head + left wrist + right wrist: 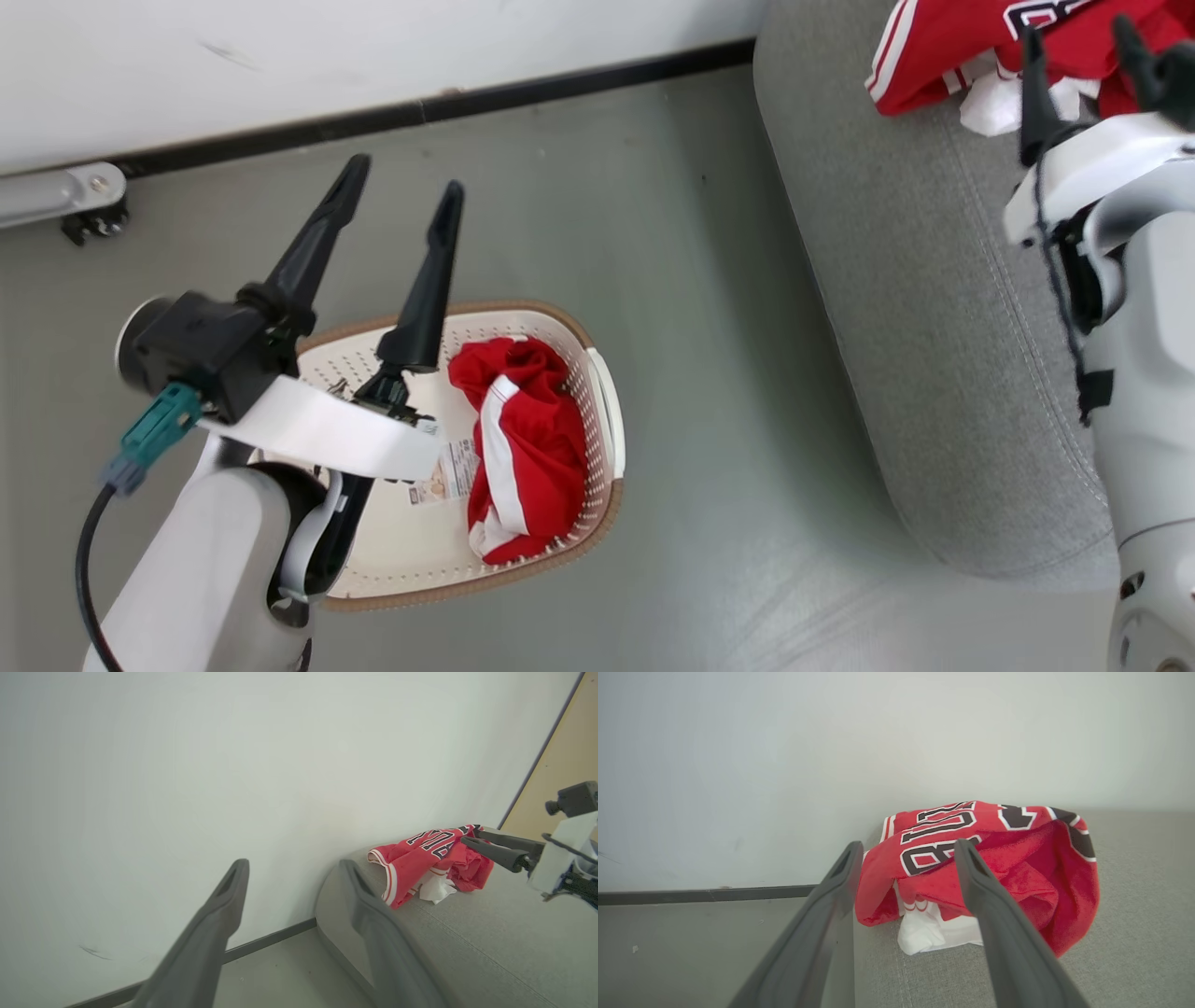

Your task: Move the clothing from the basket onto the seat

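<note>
Shorts against basket wall, jersey near seat edge, floor between; left end effector and right end effector wide, empty.

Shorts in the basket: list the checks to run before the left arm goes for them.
1. Left gripper open and empty: ok.
2. Right gripper open, holding nothing: ok.
3. Jersey lying on the seat: ok.
4. Shorts uncovered in the basket: ok.
5. Left gripper aimed at the shorts: not ok; its wrist view faces the wall and the seat.
6. Shorts free of the basket's perforated side: cannot tell.
</note>
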Controlling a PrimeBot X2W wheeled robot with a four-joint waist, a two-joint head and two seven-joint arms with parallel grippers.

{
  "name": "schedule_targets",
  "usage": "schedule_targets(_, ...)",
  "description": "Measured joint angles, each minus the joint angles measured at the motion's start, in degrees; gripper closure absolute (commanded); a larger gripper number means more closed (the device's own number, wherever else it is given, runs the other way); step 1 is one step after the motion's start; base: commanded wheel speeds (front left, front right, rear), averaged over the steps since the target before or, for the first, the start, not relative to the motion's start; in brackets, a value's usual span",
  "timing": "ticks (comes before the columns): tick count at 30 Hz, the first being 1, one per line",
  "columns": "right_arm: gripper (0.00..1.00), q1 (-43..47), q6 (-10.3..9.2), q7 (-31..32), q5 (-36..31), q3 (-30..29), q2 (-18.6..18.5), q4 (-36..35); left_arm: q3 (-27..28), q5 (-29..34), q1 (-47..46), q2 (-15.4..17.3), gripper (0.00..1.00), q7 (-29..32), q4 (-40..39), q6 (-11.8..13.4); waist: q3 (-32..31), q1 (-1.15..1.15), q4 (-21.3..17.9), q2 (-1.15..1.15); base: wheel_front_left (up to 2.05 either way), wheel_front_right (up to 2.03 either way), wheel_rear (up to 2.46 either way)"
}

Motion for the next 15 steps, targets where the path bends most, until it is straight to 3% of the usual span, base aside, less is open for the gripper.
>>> schedule_targets(5,0.0,2.3,0.0,-0.2,2.1,6.0,0.0,-2.0,1.8,-0.4,3.0,0.0,0.0,-2.1,1.4,1.1,-2.6,0.0,1.2,0.0,0.0,0.0,0.0)
schedule_targets(15,0.0,8.5,0.0,-0.3,10.1,17.5,-0.2,-16.6,4.2,-2.7,8.2,-0.3,0.0,-7.2,3.8,1.4,-7.3,0.0,4.2,0.0,0.0,0.0,0.0)
